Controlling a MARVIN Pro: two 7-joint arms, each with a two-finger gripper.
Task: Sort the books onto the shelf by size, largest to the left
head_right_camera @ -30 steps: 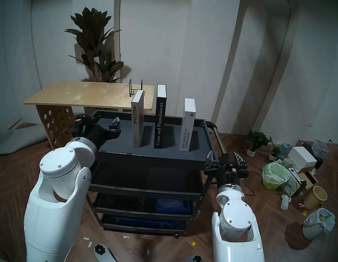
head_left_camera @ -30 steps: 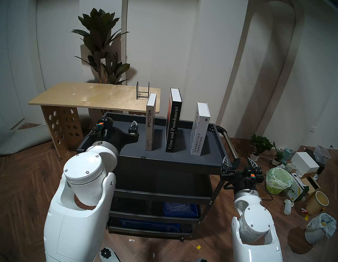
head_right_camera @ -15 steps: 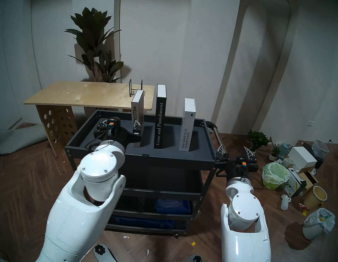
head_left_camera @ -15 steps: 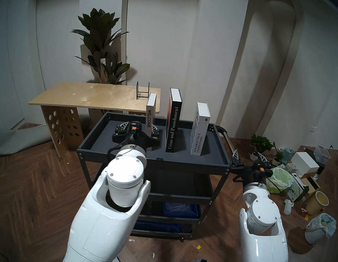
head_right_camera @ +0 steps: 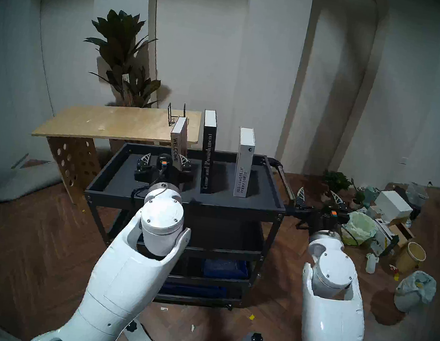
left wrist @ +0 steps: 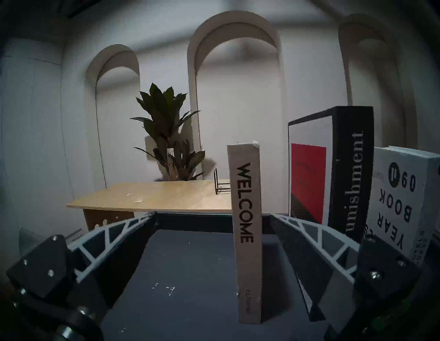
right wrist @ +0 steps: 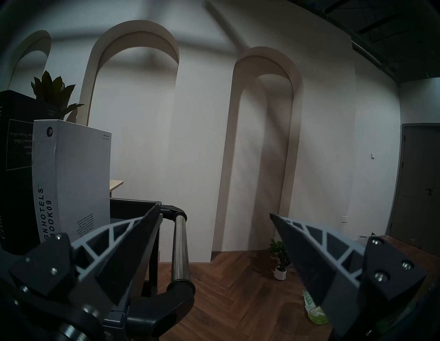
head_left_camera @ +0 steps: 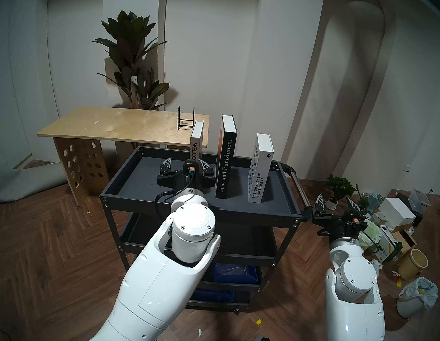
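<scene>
On the flat dark grey cart-top shelf (head_left_camera: pixel 139 180), the thin grey-white "WELCOME" hardback (left wrist: pixel 246 228) stands upright just ahead of the left gripper's (left wrist: pixel 209 240) spread fingers, untouched. Approach step; next, centre, move in and close. The right gripper (right wrist: pixel 214 228) hangs open beside the cart.

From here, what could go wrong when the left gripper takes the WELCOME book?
The open left gripper is still short of the thin WELCOME book, off-centre toward its right finger; closing may tip it. That finger is close beside Crime and Punishment and might nudge it. The right gripper hangs beside the cart handle.
</scene>
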